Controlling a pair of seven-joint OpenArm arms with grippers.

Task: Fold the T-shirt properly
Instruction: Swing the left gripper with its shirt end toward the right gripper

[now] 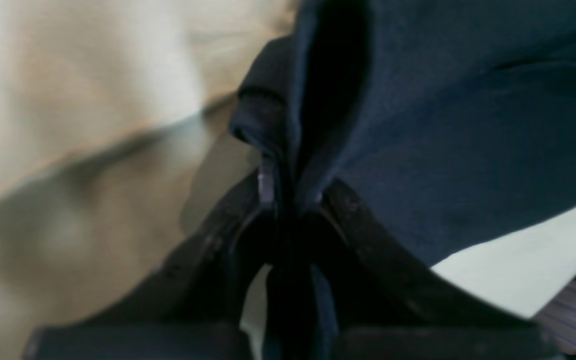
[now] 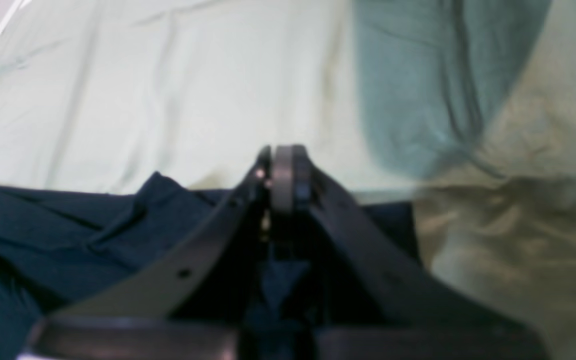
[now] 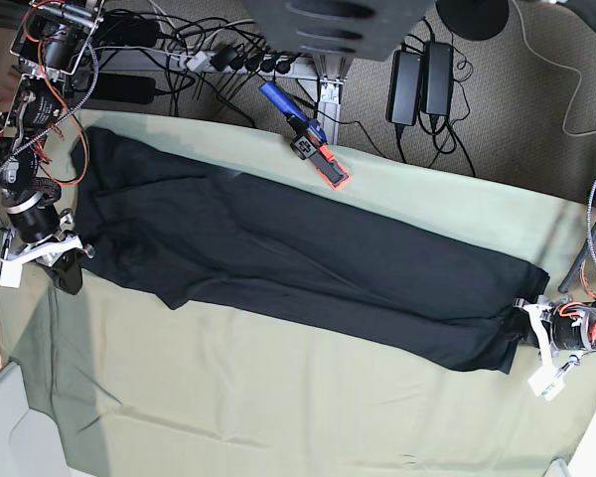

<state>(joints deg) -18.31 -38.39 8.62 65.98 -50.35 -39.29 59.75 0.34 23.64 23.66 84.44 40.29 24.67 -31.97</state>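
Left wrist view: the left gripper (image 1: 290, 200) pinches a fold of the T-shirt (image 1: 468, 150); right wrist view: the right gripper (image 2: 285, 175) is closed, its tips bare above the green cloth (image 2: 168, 100) — whether fabric is caught lower down is unclear; base view: both arms sit low at the T-shirt's ends — it lies stretched long.

We record the T-shirt (image 3: 298, 258) as plain black in the base view, with no print showing on the side that faces up; in both wrist views it reads dark navy. The cloth (image 3: 278, 397) covering the tabletop is a pale green, shading to beige-tan in the wrist views where shadow falls. The tool (image 3: 308, 134) lying on the cloth's far edge has a blue handle, a black middle and an orange-red end. Both grippers, left (image 1: 293, 200) and right (image 2: 288, 180), have black jaws; white brackets sit on both wrists. The floor (image 3: 517, 109) beyond is grey-brown carpet with black cables and two black power bricks.
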